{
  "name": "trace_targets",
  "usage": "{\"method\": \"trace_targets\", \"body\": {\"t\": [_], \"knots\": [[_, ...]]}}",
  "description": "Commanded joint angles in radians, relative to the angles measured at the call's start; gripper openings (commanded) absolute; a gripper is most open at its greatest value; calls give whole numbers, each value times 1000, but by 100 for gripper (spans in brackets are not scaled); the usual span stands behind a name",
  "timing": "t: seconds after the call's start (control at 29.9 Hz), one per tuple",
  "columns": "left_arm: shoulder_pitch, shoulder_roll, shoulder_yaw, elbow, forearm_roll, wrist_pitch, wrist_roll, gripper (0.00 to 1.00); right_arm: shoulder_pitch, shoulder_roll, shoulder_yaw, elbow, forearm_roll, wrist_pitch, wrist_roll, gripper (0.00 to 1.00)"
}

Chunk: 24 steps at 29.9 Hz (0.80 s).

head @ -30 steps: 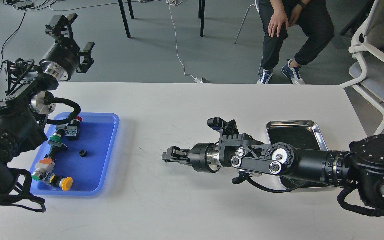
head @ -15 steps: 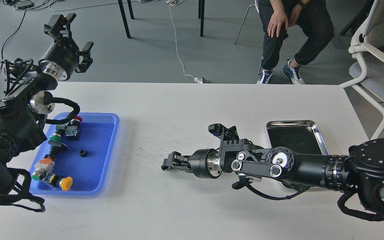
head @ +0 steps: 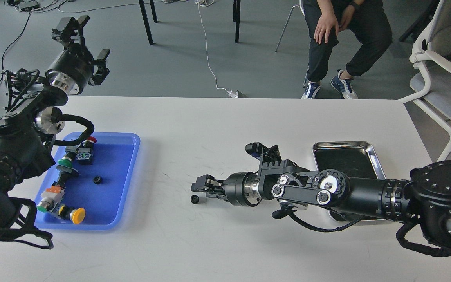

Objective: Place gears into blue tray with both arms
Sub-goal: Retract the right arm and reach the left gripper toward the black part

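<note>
Right gripper (head: pixel 199 185): low over the white table (head: pixel 217 129), tips just above a loose gear (head: pixel 195 199); holds nothing visible; how far its jaws are parted, cannot tell
Left gripper (head: pixel 86 39): raised beyond the table's far-left edge, jaws spread wide, empty; parked clear, it seems
Blue tray (head: pixel 129 172): one gear (head: pixel 97 179) inside, beside push-button switches (head: pixel 63 184); bare table between loose gear and rim

Bare table (head: pixel 163 164) beside blue tray (head: pixel 131 156)

Left end effector (head: pixel 80 43) raised high, fingers spread wide — right end effector (head: pixel 199 186) reaches leftward, low, its fingers indistinct.
</note>
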Motion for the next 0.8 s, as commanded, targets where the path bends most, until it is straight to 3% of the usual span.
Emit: {"method": "trace_targets", "body": {"t": [0.0, 0.13, 0.37, 0.57, 0.77], "knots": [[0, 4, 2, 1, 2, 0, 0, 98, 40, 0, 86, 5, 5, 17, 8, 93], [0, 8, 2, 1, 9, 0, 2, 98, 73, -10, 194, 9, 8, 63, 12, 93], [3, 22, 18, -1, 35, 0, 3, 98, 5, -331, 552, 9, 86, 92, 14, 94], [-29, 37, 129, -1, 55, 0, 3, 98, -120, -498, 897, -133, 253, 172, 17, 94], [-98, 95, 273, -60, 58, 0, 2, 98, -267, -619, 985, -218, 541, 281, 15, 94]]}}
